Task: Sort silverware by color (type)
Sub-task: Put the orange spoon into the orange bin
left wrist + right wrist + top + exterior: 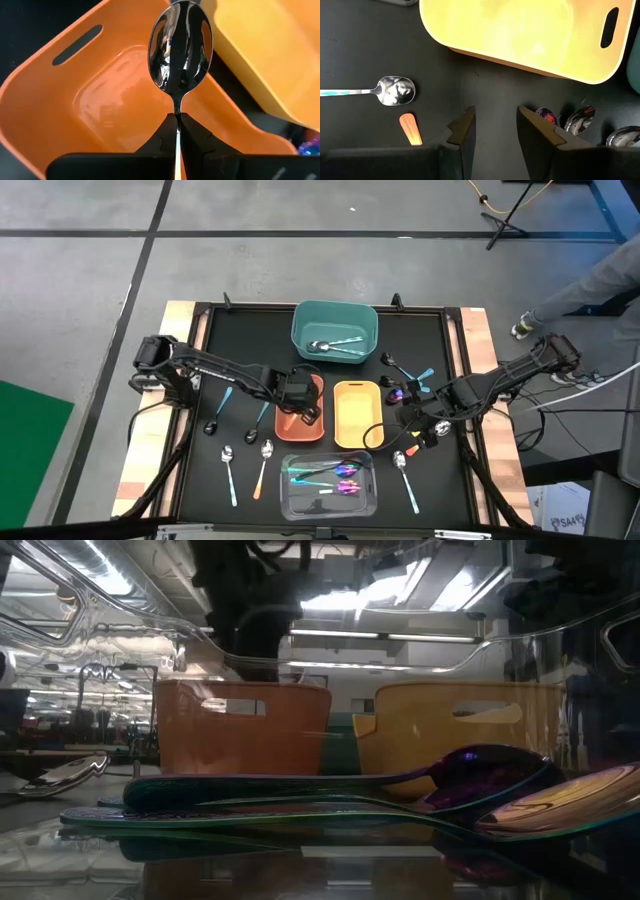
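My left gripper [300, 402] hangs over the orange bin [299, 423] and is shut on a spoon with a shiny silver bowl [180, 47]. My right gripper [496, 117] stands open above the black mat, right of the yellow bin [356, 413], with nothing between its fingers. Beside it lie a teal-handled spoon [395, 91], an orange handle tip [409, 127] and more spoons [580, 120]. The teal bin [335, 330] holds silver spoons. The clear bin [330, 485] holds iridescent utensils [330, 785]. Loose silverware lies on the mat at left [228, 465] and right [405, 475]. My left gripper pinches the spoon's thin neck [177, 107], just behind the bowl, between its two fingertips. The fingers slant down from above and lie along the spoon. The bowl sticks out ahead of the fingers, lifted clear above the inside of the orange bin [115, 95].
The bins stand close together in the middle of the black mat [240, 340], orange beside yellow [270, 55], clear at the near edge. A person's leg [590, 280] shows at the far right, beyond the table. Cables run beside the right arm.
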Controlling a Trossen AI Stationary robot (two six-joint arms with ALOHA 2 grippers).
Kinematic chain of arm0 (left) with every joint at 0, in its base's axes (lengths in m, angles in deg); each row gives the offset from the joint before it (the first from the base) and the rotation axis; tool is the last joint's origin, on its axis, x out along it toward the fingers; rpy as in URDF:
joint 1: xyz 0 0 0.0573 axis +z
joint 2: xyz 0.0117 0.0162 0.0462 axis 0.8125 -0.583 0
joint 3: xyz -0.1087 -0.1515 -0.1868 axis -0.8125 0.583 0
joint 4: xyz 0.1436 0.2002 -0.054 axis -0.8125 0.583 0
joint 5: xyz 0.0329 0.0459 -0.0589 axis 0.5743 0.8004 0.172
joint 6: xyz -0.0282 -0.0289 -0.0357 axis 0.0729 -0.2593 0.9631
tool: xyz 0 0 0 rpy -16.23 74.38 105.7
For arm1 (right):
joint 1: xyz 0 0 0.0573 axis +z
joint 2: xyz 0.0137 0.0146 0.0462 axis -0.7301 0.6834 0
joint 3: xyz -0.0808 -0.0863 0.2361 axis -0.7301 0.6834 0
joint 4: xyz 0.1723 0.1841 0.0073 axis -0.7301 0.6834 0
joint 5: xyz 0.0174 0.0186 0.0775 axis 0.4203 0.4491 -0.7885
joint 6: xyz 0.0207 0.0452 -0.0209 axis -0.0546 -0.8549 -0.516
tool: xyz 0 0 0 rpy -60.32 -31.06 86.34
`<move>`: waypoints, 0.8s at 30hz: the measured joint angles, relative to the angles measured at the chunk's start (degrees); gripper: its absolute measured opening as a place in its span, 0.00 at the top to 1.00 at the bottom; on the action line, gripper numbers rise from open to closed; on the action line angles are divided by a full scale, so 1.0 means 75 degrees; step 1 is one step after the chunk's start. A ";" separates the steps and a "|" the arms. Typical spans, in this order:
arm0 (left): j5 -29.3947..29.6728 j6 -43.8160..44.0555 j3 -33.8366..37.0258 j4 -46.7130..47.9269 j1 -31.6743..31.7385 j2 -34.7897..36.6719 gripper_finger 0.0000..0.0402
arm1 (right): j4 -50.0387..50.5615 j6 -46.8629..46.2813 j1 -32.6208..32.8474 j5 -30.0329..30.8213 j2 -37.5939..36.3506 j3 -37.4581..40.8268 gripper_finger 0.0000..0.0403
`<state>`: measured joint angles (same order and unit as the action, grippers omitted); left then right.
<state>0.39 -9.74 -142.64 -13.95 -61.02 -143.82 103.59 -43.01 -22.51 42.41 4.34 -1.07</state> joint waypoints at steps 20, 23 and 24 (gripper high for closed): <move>0.0004 -0.0052 0.0006 -0.0047 0.0012 -0.1076 0.98 | -0.0006 0.0000 0.0000 0.0000 0.0000 0.0000 0.68; 0.0006 -0.0053 0.0006 -0.0072 0.0012 -0.1113 0.98 | -0.0009 0.0000 0.0000 0.0000 0.0000 0.0000 0.68; 0.0007 -0.0053 0.0006 -0.0078 0.0012 -0.1115 0.98 | -0.0009 0.0000 0.0000 0.0000 0.0000 0.0000 0.68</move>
<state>0.45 -10.13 -142.59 -14.53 -60.93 -152.18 103.52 -43.01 -22.51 42.41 4.34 -1.07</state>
